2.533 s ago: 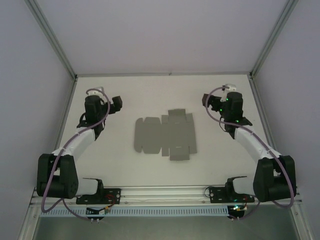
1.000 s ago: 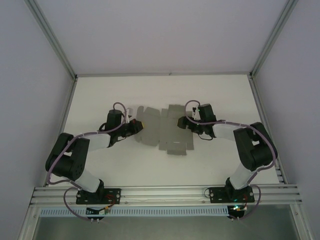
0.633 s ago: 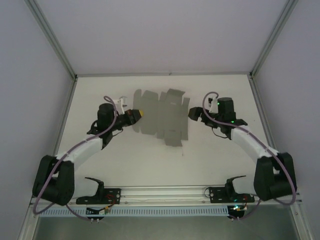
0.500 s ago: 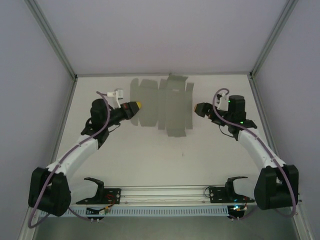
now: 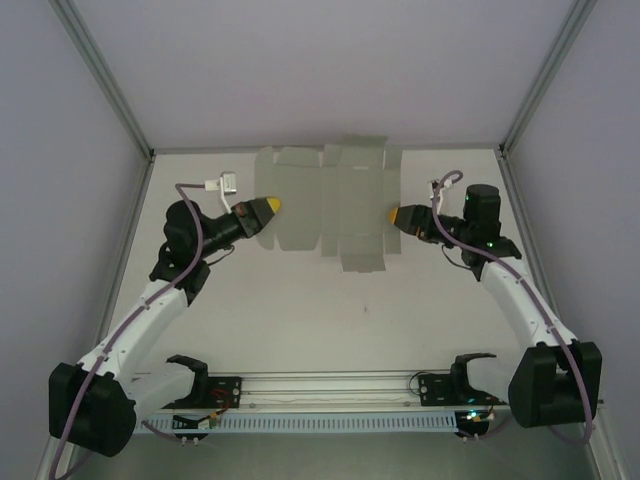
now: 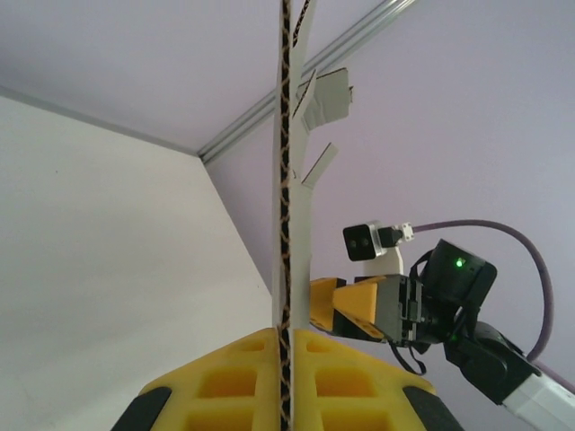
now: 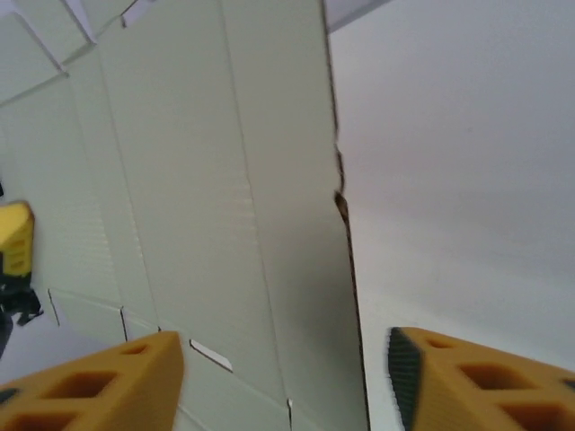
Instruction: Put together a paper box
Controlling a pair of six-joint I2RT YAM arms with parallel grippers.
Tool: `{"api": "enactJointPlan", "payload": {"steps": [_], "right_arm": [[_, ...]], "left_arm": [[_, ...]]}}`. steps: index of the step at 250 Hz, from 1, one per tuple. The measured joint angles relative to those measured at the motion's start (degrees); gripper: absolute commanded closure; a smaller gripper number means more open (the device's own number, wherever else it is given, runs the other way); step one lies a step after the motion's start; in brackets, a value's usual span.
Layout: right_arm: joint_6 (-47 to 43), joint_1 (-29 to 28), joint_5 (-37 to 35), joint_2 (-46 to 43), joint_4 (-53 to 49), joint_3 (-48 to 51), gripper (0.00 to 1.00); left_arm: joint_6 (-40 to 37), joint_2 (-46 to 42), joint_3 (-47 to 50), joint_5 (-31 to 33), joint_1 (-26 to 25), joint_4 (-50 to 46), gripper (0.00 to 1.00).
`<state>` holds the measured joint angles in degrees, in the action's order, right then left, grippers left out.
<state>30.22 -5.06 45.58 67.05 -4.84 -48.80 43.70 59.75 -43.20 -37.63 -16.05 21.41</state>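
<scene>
Jaws of our left gripper (image 5: pixel 266 208) are clamped on the paper box (image 5: pixel 330 200), a flat sheet, at its nine-o'clock edge, holding it above the table (image 5: pixel 300 320). Our right gripper (image 5: pixel 398 216) gapes astride the three-o'clock edge, probably to steady it.

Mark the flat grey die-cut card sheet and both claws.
flat grey die-cut card sheet (image 5: pixel 330 200), top view, middle panel.
left claw (image 5: pixel 270 207), top view, between yellow fingertips.
right claw (image 5: pixel 396 215), top view, between yellow fingertips.

The top camera is looking down from behind; both wrist cameras are peering close past their jaws, sharing the paper box (image 7: pixel 180 180).
</scene>
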Motion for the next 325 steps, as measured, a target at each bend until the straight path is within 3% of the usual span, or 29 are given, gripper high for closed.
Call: {"api": "enactJointPlan", "payload": {"steps": [39,84,94,109,123,133,188,225,264,325], "right_arm": [[0.4,0.0,3.6,1.1,2.3,-1.2,0.70],[-0.2,0.0,4.9,1.2,2.4,-1.4,0.99],[-0.4,0.0,5.1,1.2,2.4,-1.4,1.00],[-1.1,0.0,5.6,1.5,2.4,-1.5,1.00],[-1.6,0.0,6.0,1.9,2.2,-1.6,1.00],[-2.2,0.0,6.1,2.5,2.0,-1.7,1.00],[-6.2,-0.6,5.4,7.9,-0.6,-2.1,1.00],[-12.2,-3.0,-1.0,13.4,-6.4,-4.4,1.00],[-21.4,-9.1,-15.0,18.5,-13.3,-9.3,1.00],[-40.1,-20.0,-42.8,23.8,-12.9,-12.9,1.00]], "left_arm": [[0.2,-1.4,0.1,0.0,0.0,-0.1,1.00],[-0.5,-2.4,0.3,1.2,0.0,-1.5,1.00],[-0.8,-2.6,0.5,1.5,0.0,-1.9,0.99],[-1.4,-2.8,0.7,2.2,0.0,-3.0,0.69],[-2.7,-3.0,0.7,3.0,0.0,-4.7,0.23],[-3.8,-3.3,0.7,4.1,0.0,-6.8,0.01],[-10.6,-4.7,0.1,18.3,0.0,-25.7,0.00],[-13.6,-4.1,0.0,30.8,0.0,-38.4,0.00],[-15.0,-3.1,0.0,35.7,0.0,-42.8,0.00],[-15.9,0.3,0.0,35.6,0.0,-42.1,0.00]]}}
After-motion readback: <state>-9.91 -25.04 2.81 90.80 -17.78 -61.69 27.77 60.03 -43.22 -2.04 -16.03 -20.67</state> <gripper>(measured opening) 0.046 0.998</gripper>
